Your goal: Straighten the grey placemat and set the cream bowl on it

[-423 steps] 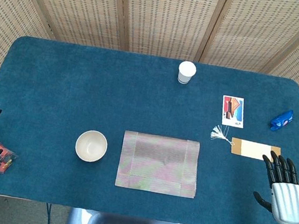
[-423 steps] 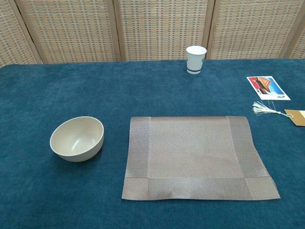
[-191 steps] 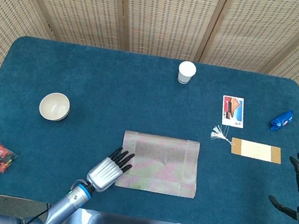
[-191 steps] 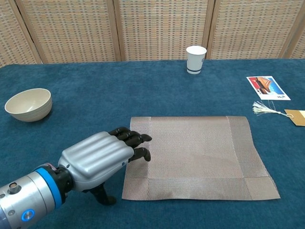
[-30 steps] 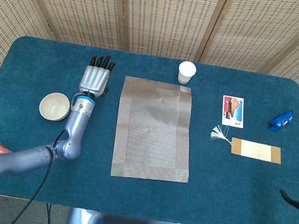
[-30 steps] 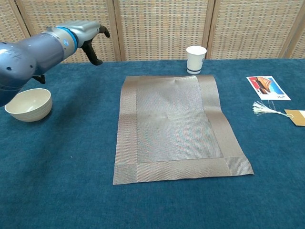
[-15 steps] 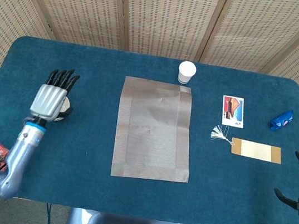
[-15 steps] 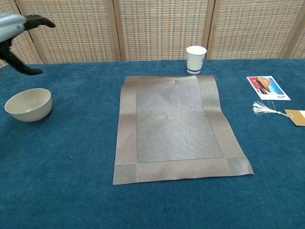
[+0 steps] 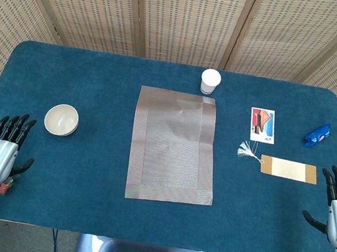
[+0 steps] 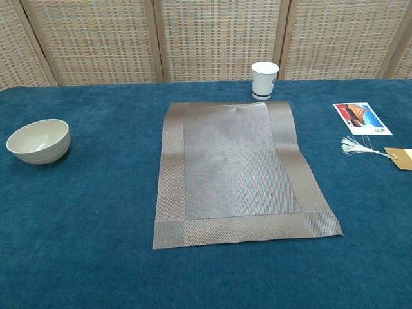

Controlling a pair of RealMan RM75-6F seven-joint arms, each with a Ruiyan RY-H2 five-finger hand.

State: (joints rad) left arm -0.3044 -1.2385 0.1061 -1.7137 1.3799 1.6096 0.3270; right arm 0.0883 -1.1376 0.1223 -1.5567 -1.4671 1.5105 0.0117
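Tabletop (image 9: 99,78): deep blue-teal pile
Placemat (image 9: 174,146): grey-brown fine weave, plainer border band
Bowl (image 9: 61,119): cream
Cup (image 9: 210,81): white, dark band near base
Card (image 9: 262,125): white border, red, orange and blue picture
Tag (image 9: 287,169): tan, white tassel
Hands: silver, black fingers (image 9: 12,127)
Rear screen: beige woven cane

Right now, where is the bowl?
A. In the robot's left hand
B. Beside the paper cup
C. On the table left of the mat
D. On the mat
C: the bowl sits on the blue table, well left of the mat, with nothing touching it.
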